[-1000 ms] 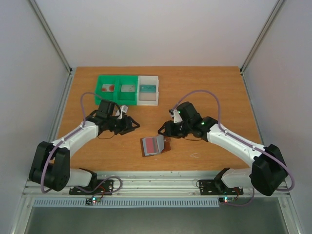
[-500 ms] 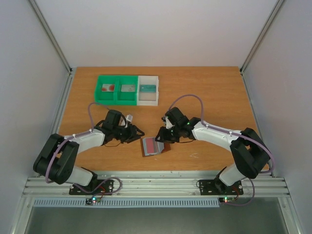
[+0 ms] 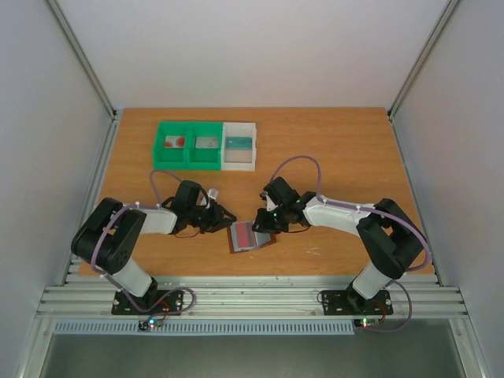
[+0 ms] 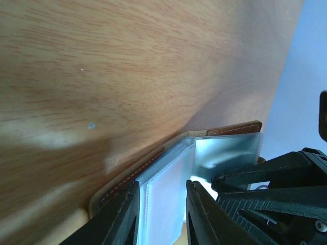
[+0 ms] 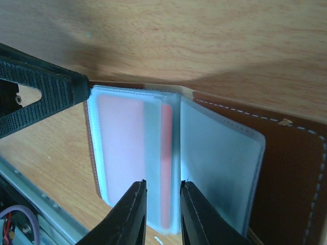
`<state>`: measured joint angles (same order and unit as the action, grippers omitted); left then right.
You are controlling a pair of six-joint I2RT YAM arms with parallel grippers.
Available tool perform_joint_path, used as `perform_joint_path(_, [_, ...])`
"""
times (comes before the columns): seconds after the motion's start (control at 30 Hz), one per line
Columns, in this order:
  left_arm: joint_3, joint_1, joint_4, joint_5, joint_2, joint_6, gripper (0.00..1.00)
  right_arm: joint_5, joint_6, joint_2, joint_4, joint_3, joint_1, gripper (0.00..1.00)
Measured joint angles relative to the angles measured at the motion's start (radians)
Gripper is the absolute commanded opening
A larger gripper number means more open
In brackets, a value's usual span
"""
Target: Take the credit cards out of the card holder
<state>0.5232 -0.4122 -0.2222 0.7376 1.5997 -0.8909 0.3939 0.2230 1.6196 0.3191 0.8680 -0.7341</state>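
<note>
The card holder (image 3: 268, 233) lies open on the table, brown leather with clear sleeves. A red credit card (image 3: 246, 234) shows through a sleeve and stays inside it; pale cards are hard to tell apart. My left gripper (image 3: 224, 218) is at the holder's left edge, jaws a little apart, straddling the sleeve stack (image 4: 163, 204) beside the leather rim (image 4: 138, 171). My right gripper (image 3: 263, 224) is at the upper right edge, jaws narrowly apart over the sleeve fold. In the right wrist view the red card (image 5: 166, 158) lies just past that gripper (image 5: 162, 182), leather (image 5: 291, 168) to its right.
Two green bins (image 3: 187, 144) and a white bin (image 3: 239, 146) with small items stand at the back of the table. The left gripper's finger (image 5: 46, 97) touches the sleeves' far corner. The table's front rail (image 3: 252, 295) is close in front of the holder.
Both grippers have moved inward and down from either side until they meet the open holder. The holder has stayed in place.
</note>
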Motion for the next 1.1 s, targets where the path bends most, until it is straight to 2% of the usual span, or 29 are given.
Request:
perform_joint_path(0.6, [0.000,0.000,-0.066,0.012,0.065,0.005,0.27,0.021,-0.012,0.073,-0.063,-0.008,0.000,0.17])
perform_joint_path(1.1, [0.003,0.000,-0.061,0.012,0.066,0.019,0.27,0.018,-0.013,0.081,-0.093,-0.032,0.000,0.06])
